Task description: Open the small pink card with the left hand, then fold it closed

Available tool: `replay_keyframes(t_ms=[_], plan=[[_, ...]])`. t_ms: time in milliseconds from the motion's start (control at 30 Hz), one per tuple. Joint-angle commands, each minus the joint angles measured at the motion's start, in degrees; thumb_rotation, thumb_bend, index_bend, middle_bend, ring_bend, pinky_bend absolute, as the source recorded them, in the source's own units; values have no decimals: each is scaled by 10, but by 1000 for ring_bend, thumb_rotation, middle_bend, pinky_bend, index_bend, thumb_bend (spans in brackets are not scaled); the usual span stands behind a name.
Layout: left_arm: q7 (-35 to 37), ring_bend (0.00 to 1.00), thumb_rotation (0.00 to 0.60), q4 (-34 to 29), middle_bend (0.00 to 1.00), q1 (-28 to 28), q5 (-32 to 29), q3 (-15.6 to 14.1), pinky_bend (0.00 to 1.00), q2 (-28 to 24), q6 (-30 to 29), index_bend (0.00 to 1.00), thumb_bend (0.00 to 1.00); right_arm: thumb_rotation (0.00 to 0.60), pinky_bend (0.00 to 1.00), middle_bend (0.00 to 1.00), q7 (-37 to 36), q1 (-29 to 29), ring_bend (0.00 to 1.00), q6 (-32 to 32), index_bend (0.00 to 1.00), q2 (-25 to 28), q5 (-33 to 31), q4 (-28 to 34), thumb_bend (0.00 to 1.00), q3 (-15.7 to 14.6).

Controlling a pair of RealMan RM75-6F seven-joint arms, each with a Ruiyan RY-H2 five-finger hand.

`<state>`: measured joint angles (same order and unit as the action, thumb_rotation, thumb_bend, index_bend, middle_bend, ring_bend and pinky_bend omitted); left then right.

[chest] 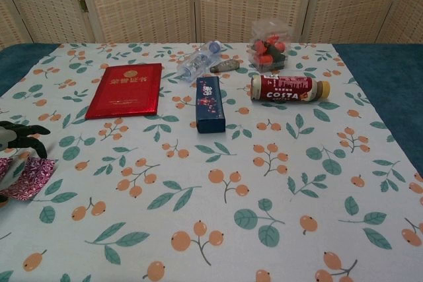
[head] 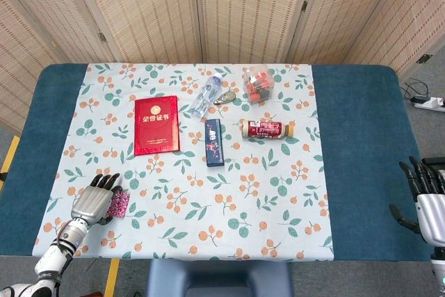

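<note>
At the near left corner of the bench (head: 361, 172), the left hand (head: 92, 199) lay palm down on the pink card (head: 119, 204), its dark fingers (head: 106, 181) reaching away from the robot. The card showed only as a patterned strip sticking out from under the hand's right edge; in the chest view it appeared flat or nearly so, a pink flap at the frame's left margin. I could not tell whether the fingers pinched a leaf of it or merely rested on top. My guess was that the hand sat there to get a fingertip under the cover, so the opening looked not yet done.

Off at the near right edge, the right hand (head: 423, 198) stood clear of the cloth with its fingers spread and nothing in them, well apart from the card, seemingly parked since the task gave it no part.

Further back, the other things lay well clear of the card: a blue box (head: 213, 142) near the middle, a red booklet (head: 156, 124) to its left, and a Costa bottle (head: 268, 129) on its side to the right. Beyond them were a clear bottle (head: 206, 95) tipped over and a clear tub (head: 258, 83) of red things by the screen (head: 229, 5).
</note>
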<state>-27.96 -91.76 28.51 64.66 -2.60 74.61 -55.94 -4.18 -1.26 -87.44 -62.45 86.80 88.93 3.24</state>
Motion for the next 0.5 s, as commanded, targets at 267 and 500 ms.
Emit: replay_keyframes(t_ms=[267, 500], plan=[[-7, 0, 600, -49, 0, -10, -16, 9, 0, -32, -33, 263, 285, 600, 0, 0, -16, -2, 0, 6, 0, -1, -4, -14, 323, 2], [-1, 0, 600, -35, 0, -29, -64, 10, 0, -42, -44, 240, 285, 600, 0, 0, -22, -4, 0, 8, 0, -2, -4, -22, 322, 3]])
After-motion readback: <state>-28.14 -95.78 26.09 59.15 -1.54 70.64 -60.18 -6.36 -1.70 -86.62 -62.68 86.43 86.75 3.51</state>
